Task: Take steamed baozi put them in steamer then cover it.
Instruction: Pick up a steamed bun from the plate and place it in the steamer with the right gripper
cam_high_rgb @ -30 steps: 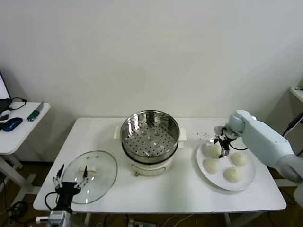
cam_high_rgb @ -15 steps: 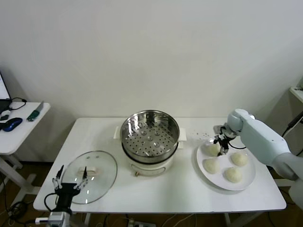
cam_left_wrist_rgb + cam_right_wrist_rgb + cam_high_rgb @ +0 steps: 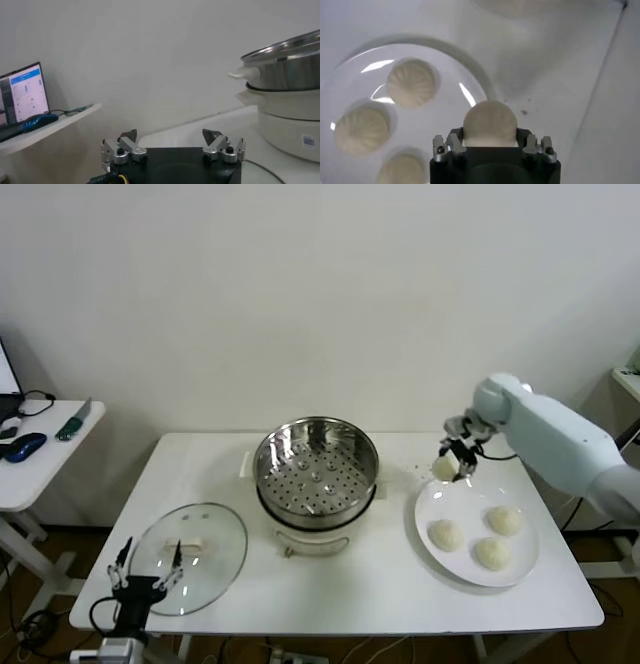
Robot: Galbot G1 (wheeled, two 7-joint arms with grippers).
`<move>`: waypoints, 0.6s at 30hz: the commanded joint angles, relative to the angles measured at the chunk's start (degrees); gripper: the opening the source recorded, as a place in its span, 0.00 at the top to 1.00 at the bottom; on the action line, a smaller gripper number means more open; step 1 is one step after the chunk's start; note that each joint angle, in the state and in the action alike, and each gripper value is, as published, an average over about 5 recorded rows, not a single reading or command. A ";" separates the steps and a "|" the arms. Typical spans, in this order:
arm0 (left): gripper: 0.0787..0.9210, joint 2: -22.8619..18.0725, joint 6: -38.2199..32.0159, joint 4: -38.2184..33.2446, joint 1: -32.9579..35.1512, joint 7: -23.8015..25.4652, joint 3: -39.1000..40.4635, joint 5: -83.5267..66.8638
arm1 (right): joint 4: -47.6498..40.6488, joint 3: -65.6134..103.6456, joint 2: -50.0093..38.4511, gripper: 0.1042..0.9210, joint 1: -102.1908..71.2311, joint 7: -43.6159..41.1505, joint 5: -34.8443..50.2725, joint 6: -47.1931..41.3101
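Lift-off is the change: the right gripper (image 3: 452,463), which a moment ago was down among the four buns with its fingers spread around one, has closed on that steamed baozi (image 3: 444,468) and raised it clear of the white plate (image 3: 521,569). The bun now sits pinched between the fingers, its rounded top bulging out past their tips in the right wrist view (image 3: 490,123), while the other three baozi (image 3: 446,534) lie below and beyond the fingertips on the plate. The steamer (image 3: 317,467) stands well off to the side of the fingers, its perforated floor bare, so the first transfer looks begun but not delivered; the carry across the table (image 3: 350,584) is what remains for this bun. The left gripper (image 3: 146,574) hangs low at the table's near edge, fingers spread wide and holding nothing, just beside the cover (image 3: 190,556), which lies flat on the table apart from the steamer.
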 commanded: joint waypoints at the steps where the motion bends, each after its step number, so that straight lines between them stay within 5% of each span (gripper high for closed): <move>1: 0.12 -0.03 0.04 -0.03 0.27 0.03 -0.03 -0.01 | 4.02 -12.11 6.72 0.30 17.24 -1.28 2.74 12.75; 18: 0.12 -0.21 0.32 -0.62 1.33 -0.04 -0.01 0.02 | 8.04 -2.83 23.82 0.31 6.41 3.10 -21.72 24.86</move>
